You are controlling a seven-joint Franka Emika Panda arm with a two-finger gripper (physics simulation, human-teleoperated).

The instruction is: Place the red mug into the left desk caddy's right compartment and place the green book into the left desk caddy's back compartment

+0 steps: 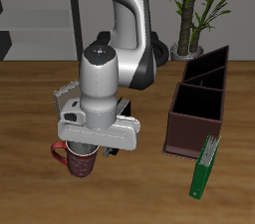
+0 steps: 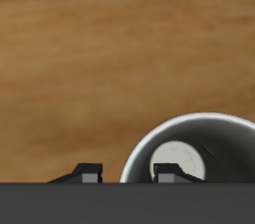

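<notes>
Three task items on the worktop [image 1: 30, 109], entered in order.

Item one: red mug [image 1: 80, 160], upright near the front edge, well apart from the caddy. We see its pale interior and rim from the wrist view, mouth up, which suits a grasp over the rim from above.

Item two: green book [image 1: 204, 168], standing upright on the wood, set at an angle, just beside the front end of the left desk caddy [image 1: 197, 109], outside it. We judge it waits its turn after the mug.

Item three: the caddy itself, a long dark box with black dividers, running away from the front edge; its compartments look empty as far as we can tell. A potted plant [image 1: 194, 9] stands behind it.

Arm pose: bent forward and down, wrist vertical, gripper [image 1: 92, 148] directly above the mug, hiding part of its rim. In the wrist view one fingertip [image 2: 167, 173] shows over the mug's opening, the other [image 2: 90, 173] outside the rim, so the wall lies between them. We judge the gripper released, straddling the wall, not yet clamped; mug not lifted.
</notes>
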